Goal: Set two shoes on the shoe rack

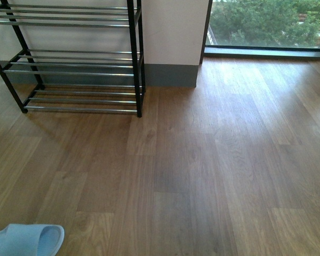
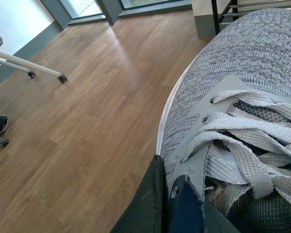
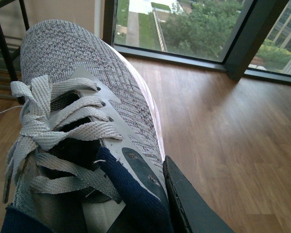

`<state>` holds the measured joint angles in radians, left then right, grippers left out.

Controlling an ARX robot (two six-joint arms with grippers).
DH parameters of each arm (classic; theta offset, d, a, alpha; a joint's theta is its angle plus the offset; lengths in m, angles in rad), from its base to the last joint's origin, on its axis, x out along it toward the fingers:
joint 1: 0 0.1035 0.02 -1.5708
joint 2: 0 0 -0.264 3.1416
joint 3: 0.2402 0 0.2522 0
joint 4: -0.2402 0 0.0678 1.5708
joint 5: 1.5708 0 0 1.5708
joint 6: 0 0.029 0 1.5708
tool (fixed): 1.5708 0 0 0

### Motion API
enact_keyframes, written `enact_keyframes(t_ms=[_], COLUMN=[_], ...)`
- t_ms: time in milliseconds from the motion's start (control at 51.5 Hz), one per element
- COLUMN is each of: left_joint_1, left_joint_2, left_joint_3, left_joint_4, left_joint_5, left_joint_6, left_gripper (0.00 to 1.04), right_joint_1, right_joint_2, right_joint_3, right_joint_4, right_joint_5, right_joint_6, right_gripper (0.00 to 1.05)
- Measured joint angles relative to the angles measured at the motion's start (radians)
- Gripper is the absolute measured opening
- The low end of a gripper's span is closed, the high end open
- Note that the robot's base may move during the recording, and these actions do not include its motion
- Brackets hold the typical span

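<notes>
Though neither arm shows from the front, each wrist view is filled by a grey knit shoe, its heel cut off. Only one of the left fingers (image 2: 145,208) is visible, pressed against the left-hand sneaker (image 2: 242,63) beside its navy collar. The other is hidden, yet the shoe looks clamped, clear of the floor (image 1: 202,160). The right fingers (image 3: 186,204) grip the right-hand sneaker (image 3: 63,53) likewise. The shoe rack (image 1: 136,58) stands against the wall, and a pale blue slipper (image 1: 26,240) lies half out of frame.

Daylight from the window (image 1: 266,24) lit my views, with pale glare on the floor (image 1: 240,85) and soft shadow beneath the shoe rack (image 1: 134,58).
</notes>
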<state>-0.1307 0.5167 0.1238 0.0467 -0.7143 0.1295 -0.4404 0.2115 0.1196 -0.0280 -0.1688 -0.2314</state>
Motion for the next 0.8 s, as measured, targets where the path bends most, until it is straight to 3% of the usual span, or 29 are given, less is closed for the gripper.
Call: enact_keyframes(t_ms=[797], left_joint_1=[0.0], left_joint_2=[0.0], left_joint_3=[0.0], left_joint_4=[0.0], left_joint_5=[-0.003], left_joint_6=[0.0], left_gripper=[0.02], right_joint_1=[0.0], right_joint_2=[0.002], right_joint_3=[0.0], right_joint_4=[0.0], right_joint_5=[-0.011], right_joint_6=[0.0], right_gripper=[0.01])
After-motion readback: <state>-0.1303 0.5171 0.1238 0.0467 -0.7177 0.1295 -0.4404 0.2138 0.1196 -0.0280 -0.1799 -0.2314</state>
